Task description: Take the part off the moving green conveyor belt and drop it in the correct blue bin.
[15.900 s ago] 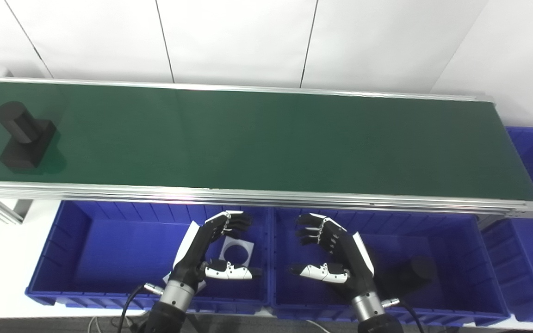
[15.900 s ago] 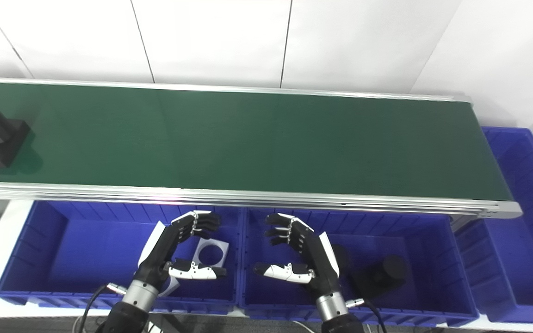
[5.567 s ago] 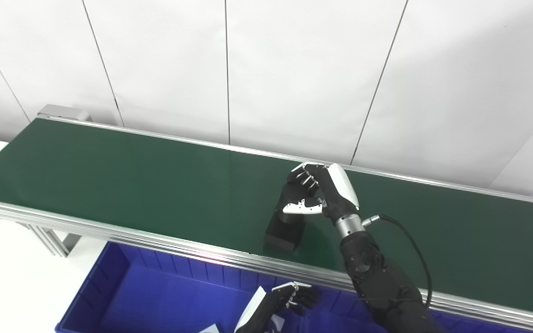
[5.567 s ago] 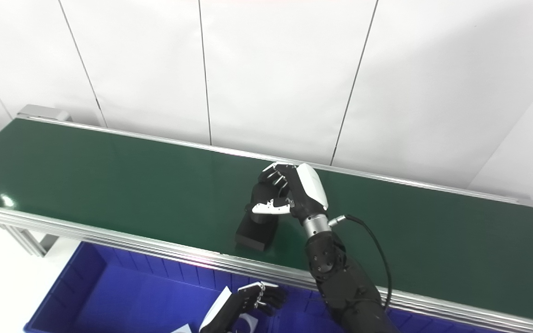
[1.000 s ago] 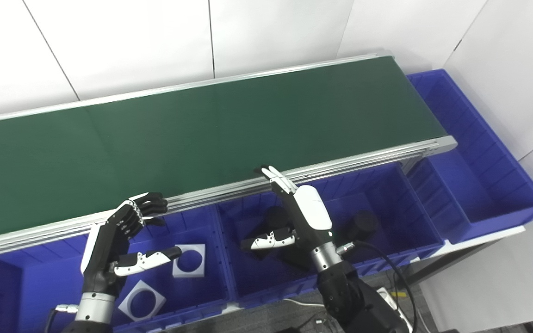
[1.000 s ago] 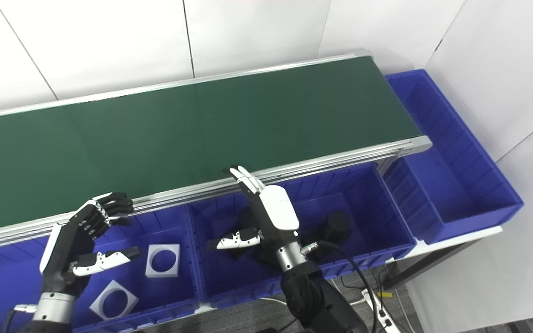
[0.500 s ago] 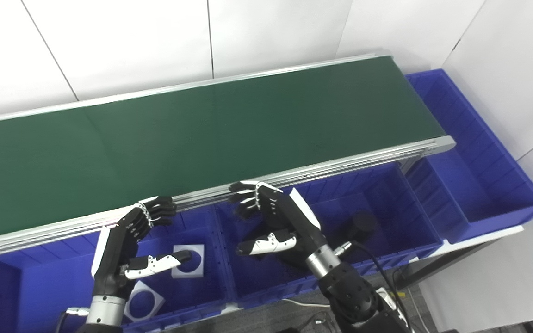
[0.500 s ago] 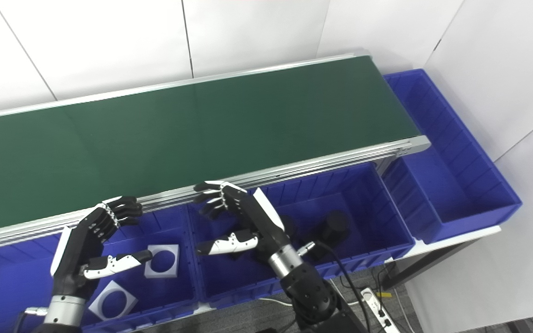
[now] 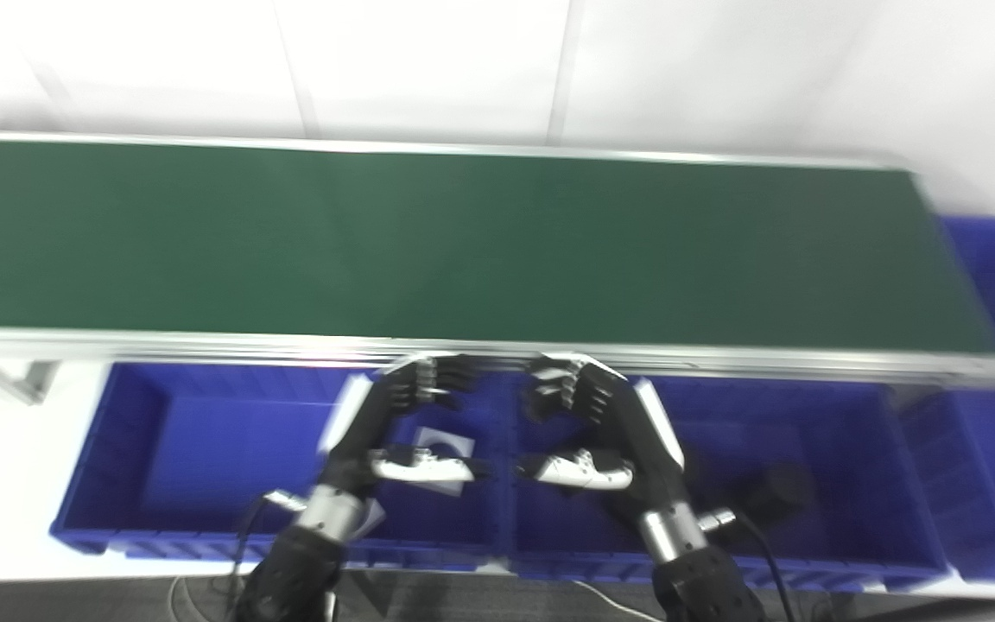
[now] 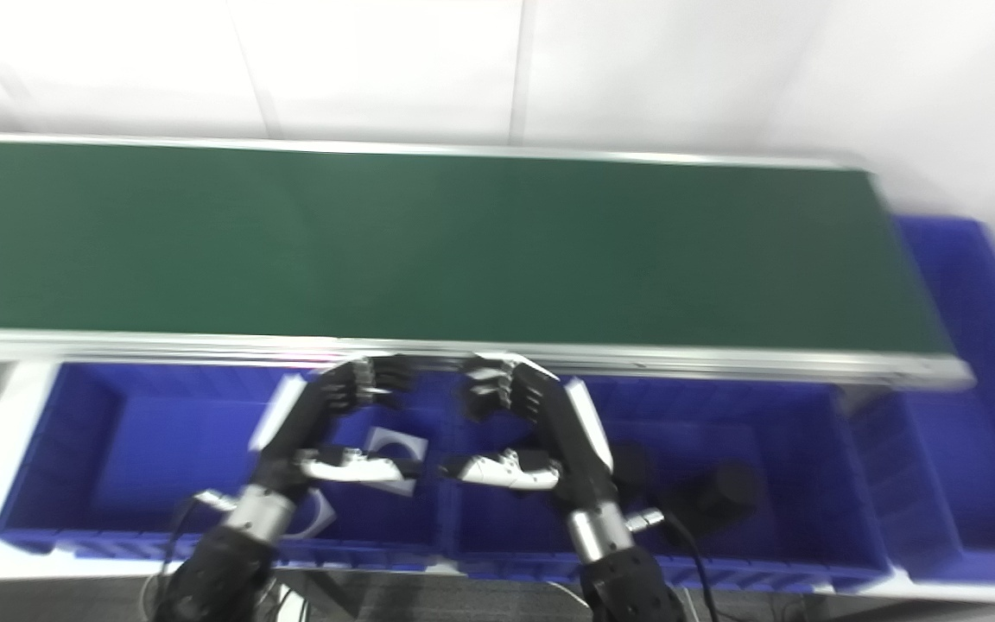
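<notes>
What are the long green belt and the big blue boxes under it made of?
The long green conveyor belt looks like smooth rubber or plastic sheet with a dull sheen, edged by a shiny silver metal rail. The blue bins look like hard moulded plastic: ribbed walls, even colour. The picture is blurry, so this is a guess.

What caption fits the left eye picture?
Both robot hands, left and right, move over blue bins beside the bare green belt.
</notes>
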`<state>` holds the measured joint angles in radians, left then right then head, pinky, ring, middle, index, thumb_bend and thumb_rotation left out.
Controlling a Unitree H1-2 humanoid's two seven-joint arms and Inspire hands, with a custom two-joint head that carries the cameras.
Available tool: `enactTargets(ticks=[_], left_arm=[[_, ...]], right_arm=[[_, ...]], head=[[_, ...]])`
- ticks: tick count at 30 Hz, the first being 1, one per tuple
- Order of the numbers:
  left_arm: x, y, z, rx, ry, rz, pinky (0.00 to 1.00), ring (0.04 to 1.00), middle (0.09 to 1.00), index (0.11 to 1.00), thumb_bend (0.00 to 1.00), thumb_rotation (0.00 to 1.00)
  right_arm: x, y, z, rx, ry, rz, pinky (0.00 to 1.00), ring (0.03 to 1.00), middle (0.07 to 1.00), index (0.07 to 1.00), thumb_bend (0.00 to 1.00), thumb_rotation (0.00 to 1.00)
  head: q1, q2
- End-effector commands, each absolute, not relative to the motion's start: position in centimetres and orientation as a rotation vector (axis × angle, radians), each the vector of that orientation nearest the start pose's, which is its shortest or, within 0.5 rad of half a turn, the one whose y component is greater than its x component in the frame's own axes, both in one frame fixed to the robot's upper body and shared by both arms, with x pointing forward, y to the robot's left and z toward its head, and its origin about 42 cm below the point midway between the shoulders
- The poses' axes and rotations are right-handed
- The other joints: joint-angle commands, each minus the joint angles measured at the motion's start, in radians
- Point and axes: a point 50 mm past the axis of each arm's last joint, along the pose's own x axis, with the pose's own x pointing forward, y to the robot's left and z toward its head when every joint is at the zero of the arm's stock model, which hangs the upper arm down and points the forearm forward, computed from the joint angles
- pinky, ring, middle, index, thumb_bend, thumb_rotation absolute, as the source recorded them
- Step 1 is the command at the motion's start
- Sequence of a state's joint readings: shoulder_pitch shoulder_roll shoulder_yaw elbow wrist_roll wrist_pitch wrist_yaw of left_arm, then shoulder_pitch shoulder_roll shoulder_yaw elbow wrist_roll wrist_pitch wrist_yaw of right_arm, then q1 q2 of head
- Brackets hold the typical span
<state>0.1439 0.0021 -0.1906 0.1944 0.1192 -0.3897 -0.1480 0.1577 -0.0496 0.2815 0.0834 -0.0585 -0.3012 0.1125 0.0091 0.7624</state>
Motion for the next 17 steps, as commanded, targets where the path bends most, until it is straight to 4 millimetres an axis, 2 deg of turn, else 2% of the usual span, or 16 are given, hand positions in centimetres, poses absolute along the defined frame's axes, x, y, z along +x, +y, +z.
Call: enactTargets(ticks=[1,10,17], left_arm=[[22.0,15.5,4.3,0.101,-0.124,-0.327,0.56,0.651,0.677,0.666,0.81,0.06],[21.6,15.1,4.0,0.126,-0.119,-0.328,0.57,0.660,0.684,0.673,0.81,0.08],[21.6,15.2,3.9,0.127,-0.121,-0.327,0.58,0.661,0.682,0.674,0.82,0.10]], right_arm=[[21.7,-15.0,6.3,-0.055,-0.160,0.380,0.49,0.529,0.573,0.636,0.85,0.24],[21.1,-16.0,5.0,-0.061,-0.150,0.309,0.49,0.530,0.573,0.628,0.86,0.26],[21.1,-16.3,4.2,-0.072,-0.143,0.283,0.50,0.571,0.614,0.614,0.84,0.22]], head=[[0.004,-0.001],[0.005,-0.026],[-0.004,-0.035]])
